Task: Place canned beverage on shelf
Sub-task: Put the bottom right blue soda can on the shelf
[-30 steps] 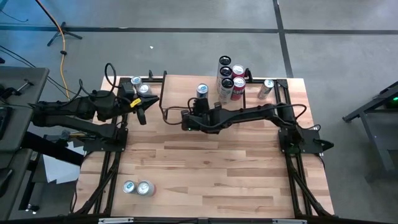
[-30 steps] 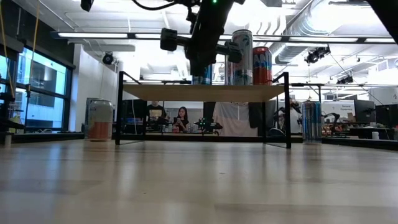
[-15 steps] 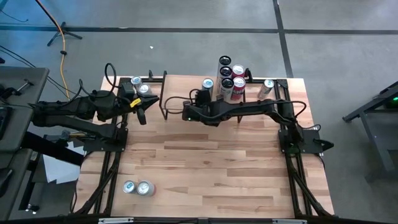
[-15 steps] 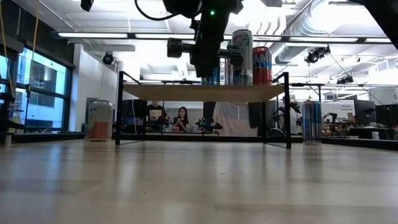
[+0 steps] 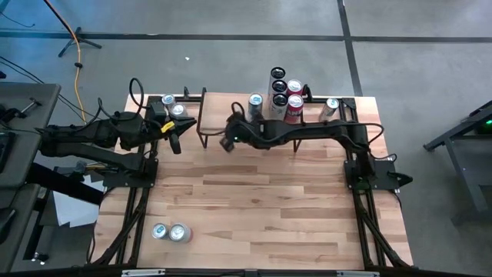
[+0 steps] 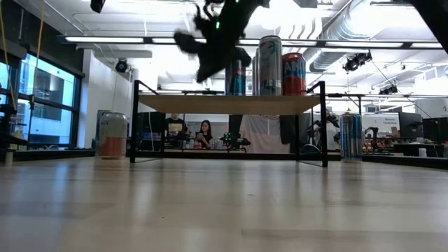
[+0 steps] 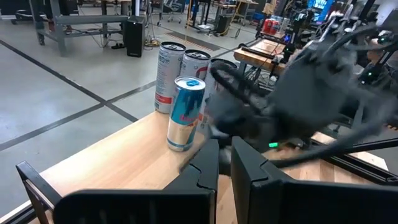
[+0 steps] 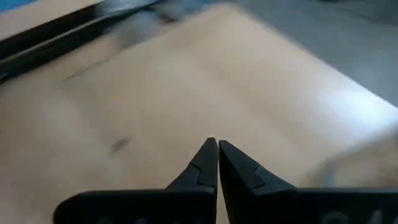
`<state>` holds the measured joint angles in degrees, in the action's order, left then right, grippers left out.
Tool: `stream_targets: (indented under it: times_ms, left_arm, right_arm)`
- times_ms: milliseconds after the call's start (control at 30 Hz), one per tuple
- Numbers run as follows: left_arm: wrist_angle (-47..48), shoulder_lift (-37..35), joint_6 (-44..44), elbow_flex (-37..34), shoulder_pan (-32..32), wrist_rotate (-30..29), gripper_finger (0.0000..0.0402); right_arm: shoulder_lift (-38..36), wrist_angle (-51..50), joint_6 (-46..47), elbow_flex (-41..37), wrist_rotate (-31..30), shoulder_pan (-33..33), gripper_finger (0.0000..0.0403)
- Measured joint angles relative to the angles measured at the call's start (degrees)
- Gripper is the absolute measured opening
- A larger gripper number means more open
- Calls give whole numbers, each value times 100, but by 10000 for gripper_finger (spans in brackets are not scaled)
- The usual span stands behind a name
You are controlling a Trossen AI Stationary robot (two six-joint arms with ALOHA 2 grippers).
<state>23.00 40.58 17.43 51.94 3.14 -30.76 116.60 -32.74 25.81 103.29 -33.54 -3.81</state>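
Retreating cleanly is the step in hand, by the look of it — the blue-and-silver can point(image 5: 255, 102) stands upright on the shelf point(image 5: 219, 115), upper centre of the high view, just beside the other cans point(image 5: 285, 97) at the shelf's right end. The right gripper point(image 5: 226, 143) sits just below the shelf's front edge, left of the can; its fingers are pinched together w/ nothing between them, as the right wrist view shows over bare wood. To do this well the arm should pull toward the lower part of the frame, away from the shelf, w/o swinging its forearm across the standing cans — one nudge could topple the row.

The left gripper point(image 5: 175, 144) waits at upper left of the table, fingers closed on nothing, near two cans point(image 5: 174, 106) at the table's back edge. Two more cans point(image 5: 171, 231) lie toward the lower left.

Vs the earlier frames: the right gripper was up at the can a second ago; now it is clear of it and lower-left, and the can has ended nearer the group. In the low view the dark wrist has tilted and shifted left off the can point(image 6: 235, 75). Left arm unchanged.
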Motion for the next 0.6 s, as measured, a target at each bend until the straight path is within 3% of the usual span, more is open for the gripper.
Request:
stream_targets:
  times_ms: [100,167,367,600]
  left_arm:
    - [30,2,-4,-2,0,-2,0]
    - [48,2,-4,-4,0,-2,0]
    - [130,2,33,-4,0,0,0]
    - [121,4,52,-4,0,-1,0]
  right_arm:
    - [-208,-648,-907,445,1116,49,0]
    - [-245,-1366,-1195,914,1442,60,0]
    - [-228,-2716,-1709,2057,1328,161,0]
    - [251,-4445,-1384,2979,955,145,0]
